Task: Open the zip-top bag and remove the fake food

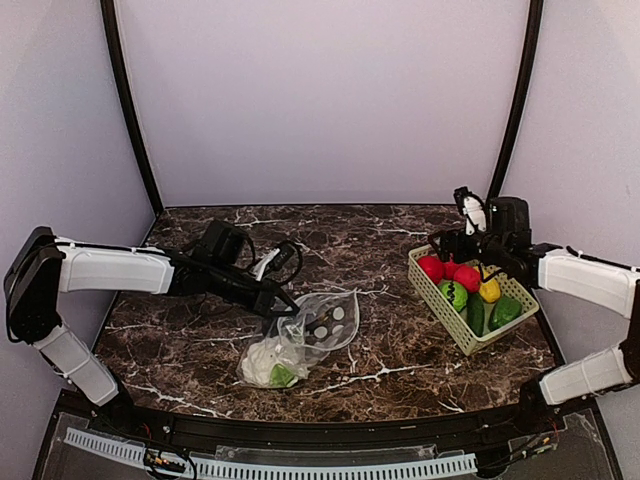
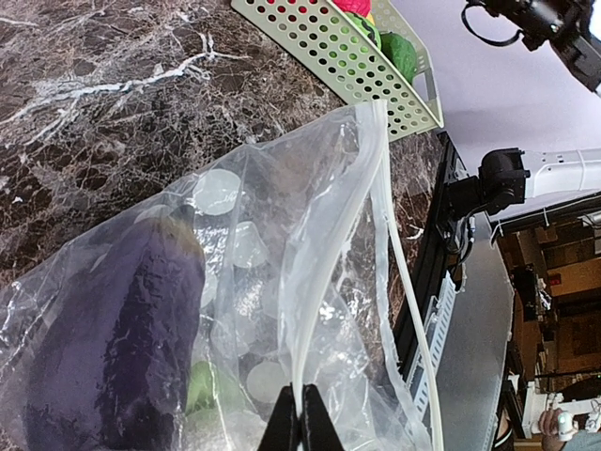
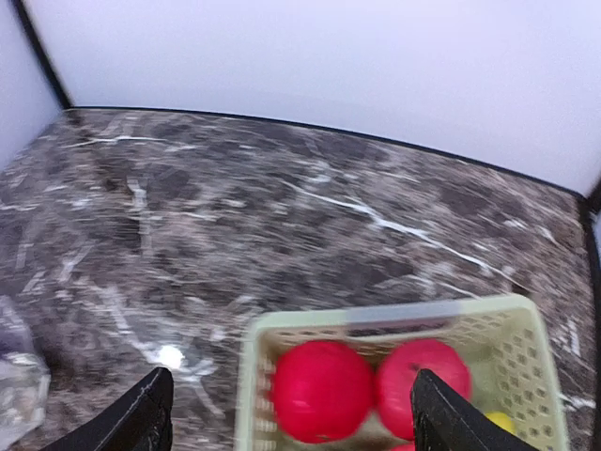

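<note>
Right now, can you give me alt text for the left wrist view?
The left gripper is shut on the rim strip of the zip-top bag, at bottom centre. Inside the clear bag lies a dark purple piece; beyond it, a light-green basket sits on the marbled table.

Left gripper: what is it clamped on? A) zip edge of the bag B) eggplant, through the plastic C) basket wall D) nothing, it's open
A: in the left wrist view the left gripper is shut on the white zip edge of the zip-top bag. The eggplant lies inside the bag, off to one side, and the basket stands apart.
</note>
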`<state>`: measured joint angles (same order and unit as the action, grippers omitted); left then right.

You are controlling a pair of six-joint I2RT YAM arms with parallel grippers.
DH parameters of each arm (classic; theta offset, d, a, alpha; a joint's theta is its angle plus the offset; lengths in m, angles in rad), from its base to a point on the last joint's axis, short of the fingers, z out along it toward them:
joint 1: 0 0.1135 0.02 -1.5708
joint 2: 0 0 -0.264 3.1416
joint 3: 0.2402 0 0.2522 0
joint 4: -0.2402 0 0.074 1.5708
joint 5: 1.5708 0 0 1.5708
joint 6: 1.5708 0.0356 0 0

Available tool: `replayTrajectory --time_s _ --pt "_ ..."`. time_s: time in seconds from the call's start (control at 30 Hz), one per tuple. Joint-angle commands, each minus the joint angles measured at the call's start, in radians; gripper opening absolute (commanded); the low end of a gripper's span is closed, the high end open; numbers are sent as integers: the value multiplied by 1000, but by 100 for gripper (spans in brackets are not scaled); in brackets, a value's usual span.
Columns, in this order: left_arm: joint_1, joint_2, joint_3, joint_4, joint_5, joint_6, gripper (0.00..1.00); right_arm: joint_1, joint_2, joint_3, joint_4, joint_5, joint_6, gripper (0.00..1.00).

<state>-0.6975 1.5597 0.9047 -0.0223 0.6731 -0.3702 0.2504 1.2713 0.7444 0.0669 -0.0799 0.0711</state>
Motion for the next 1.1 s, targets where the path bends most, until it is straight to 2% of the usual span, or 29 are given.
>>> replayTrajectory --time_s 0.0,0.1,0.23,0.33,0.53,0.67,0.9,1.07 --pt "7 -21 27 -37 -8 18 1 164 -79 -49 77 -209 -41 83" --pt "7 -27 31 -39 4 19 1 265 -108 -68 117 -304 -29 78" --pt "7 -46 37 -41 10 25 1 382 -77 -60 145 -358 19 68" --pt "7 -59 44 -42 16 24 1 450 -9 -44 165 -371 76 62" --pt "7 -58 44 -36 23 21 1 585 121 26 179 -321 166 57" --pt "5 -63 40 -17 26 15 1 630 192 79 161 -298 253 50" --pt "-23 -68 60 2 28 16 1 679 319 161 85 -271 312 39" --pt "-52 -57 85 19 26 15 1 680 395 109 207 -311 432 35"
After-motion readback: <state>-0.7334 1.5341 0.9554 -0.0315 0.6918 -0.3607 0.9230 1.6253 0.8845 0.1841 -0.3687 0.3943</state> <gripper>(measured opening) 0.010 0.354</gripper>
